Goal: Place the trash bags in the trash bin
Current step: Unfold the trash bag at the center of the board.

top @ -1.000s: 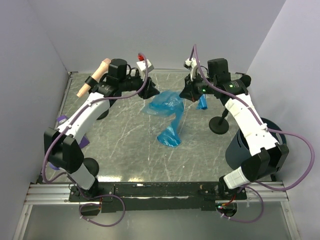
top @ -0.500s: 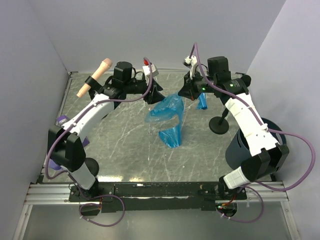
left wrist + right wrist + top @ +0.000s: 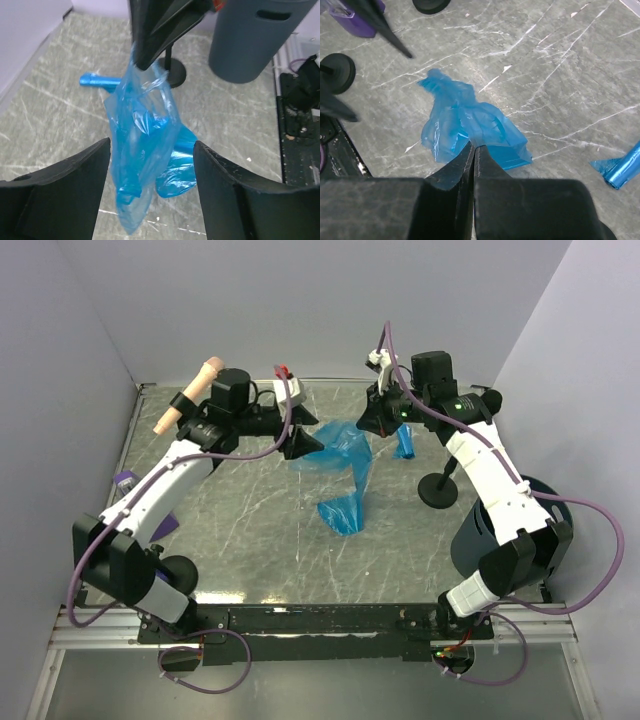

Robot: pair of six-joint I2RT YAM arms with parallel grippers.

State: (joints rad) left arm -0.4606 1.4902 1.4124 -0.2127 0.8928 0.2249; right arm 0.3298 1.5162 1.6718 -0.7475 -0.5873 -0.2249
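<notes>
At the near right stood the dark bin [image 3: 478, 535], well apart from the blue things. Toward the middle of the desk [image 3: 240, 530] the long blue bag [image 3: 345, 475] hung in a strip, its lower end bunched on the surface. The right pincer [image 3: 370, 424] was clamped together on its top edge. The left pincer [image 3: 150, 146] faced the bag, fingers apart, gripping nothing. Farther back a small blue roll [image 3: 404, 445] lay near a black stand base [image 3: 437, 491].
</notes>
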